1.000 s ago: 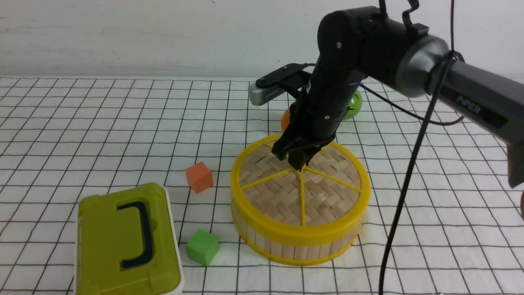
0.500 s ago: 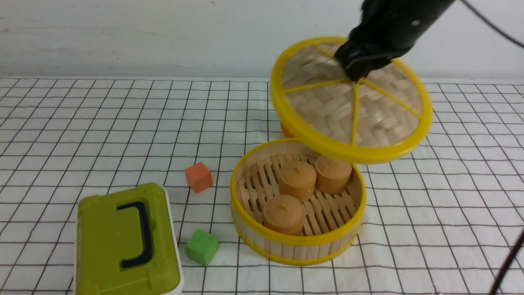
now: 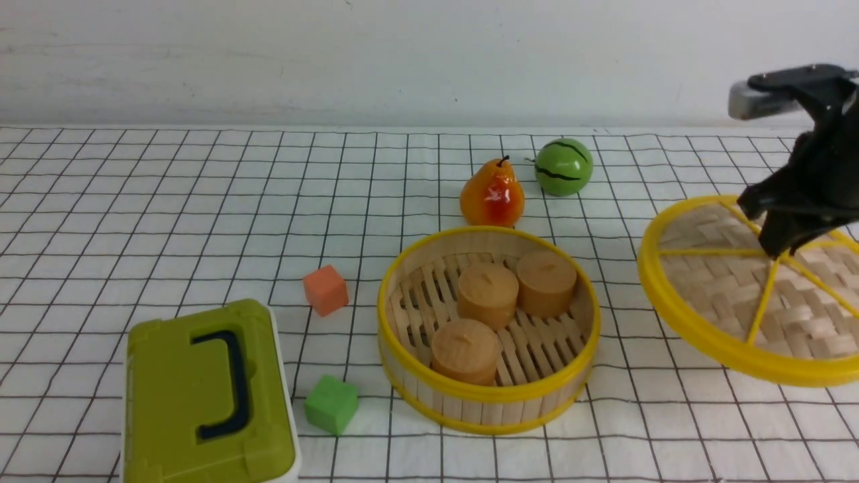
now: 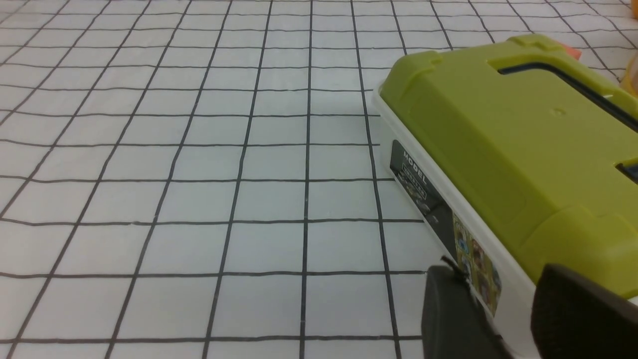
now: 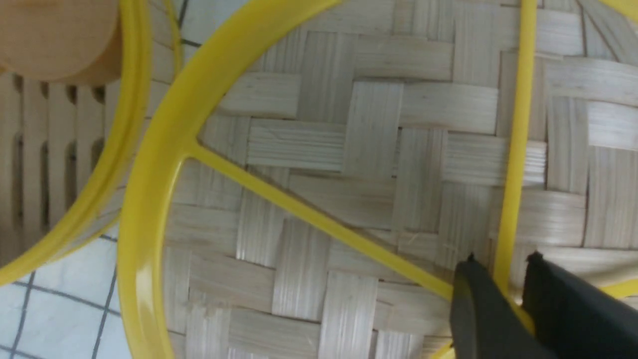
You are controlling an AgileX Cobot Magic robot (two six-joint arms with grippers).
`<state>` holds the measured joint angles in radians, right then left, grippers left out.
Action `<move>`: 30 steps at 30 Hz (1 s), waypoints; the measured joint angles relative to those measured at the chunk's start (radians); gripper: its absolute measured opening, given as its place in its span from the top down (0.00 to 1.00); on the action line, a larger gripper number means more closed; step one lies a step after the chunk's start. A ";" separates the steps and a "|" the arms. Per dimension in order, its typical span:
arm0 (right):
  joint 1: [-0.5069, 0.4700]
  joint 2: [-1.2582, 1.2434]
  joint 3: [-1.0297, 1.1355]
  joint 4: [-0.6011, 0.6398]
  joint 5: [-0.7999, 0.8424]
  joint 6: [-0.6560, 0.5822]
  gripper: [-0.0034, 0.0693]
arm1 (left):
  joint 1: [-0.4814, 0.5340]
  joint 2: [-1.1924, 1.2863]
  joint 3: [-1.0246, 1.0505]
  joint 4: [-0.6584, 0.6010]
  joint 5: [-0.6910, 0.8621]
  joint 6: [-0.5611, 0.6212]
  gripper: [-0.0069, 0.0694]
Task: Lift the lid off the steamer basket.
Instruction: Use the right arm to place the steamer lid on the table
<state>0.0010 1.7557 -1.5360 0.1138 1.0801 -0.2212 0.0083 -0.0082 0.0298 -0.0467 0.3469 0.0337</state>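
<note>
The lid (image 3: 725, 295), a woven bamboo disc with a yellow rim and spokes, hangs tilted at the right, beside the steamer basket and apart from it. My right gripper (image 3: 778, 251) is shut on the lid's centre where the spokes meet; in the right wrist view the gripper (image 5: 501, 259) pinches a yellow spoke of the lid (image 5: 349, 149). The steamer basket (image 3: 483, 396) stands uncovered at the middle, and its rim (image 5: 129, 124) shows in the right wrist view. My left gripper (image 4: 498, 279) is open and empty, next to the green box. I cannot tell whether the lid touches the table.
Three wooden cylinders (image 3: 488, 295) stand in the basket. An olive-green box (image 3: 208, 396) sits front left, also in the left wrist view (image 4: 498, 139). An orange cube (image 3: 325, 290) and green cube (image 3: 331, 404) lie left of the basket. A pear (image 3: 492, 194) and green ball (image 3: 564, 166) lie behind it.
My right gripper lifted the lid off the basket, then carried it right. The basket with its cylinders is now uncovered.
</note>
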 joint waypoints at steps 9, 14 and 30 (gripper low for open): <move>-0.008 0.089 0.101 0.027 -0.174 0.000 0.81 | 0.000 0.000 0.000 0.000 0.000 0.000 0.60; -0.009 0.160 0.101 0.031 -0.202 0.001 0.80 | 0.000 0.000 0.000 0.000 0.000 0.000 0.60; -0.009 0.005 0.105 0.138 -0.134 -0.002 0.63 | 0.000 0.000 0.000 0.000 0.000 0.000 0.60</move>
<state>-0.0079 1.7611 -1.4313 0.2517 0.9458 -0.2227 0.0083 -0.0082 0.0298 -0.0467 0.3469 0.0337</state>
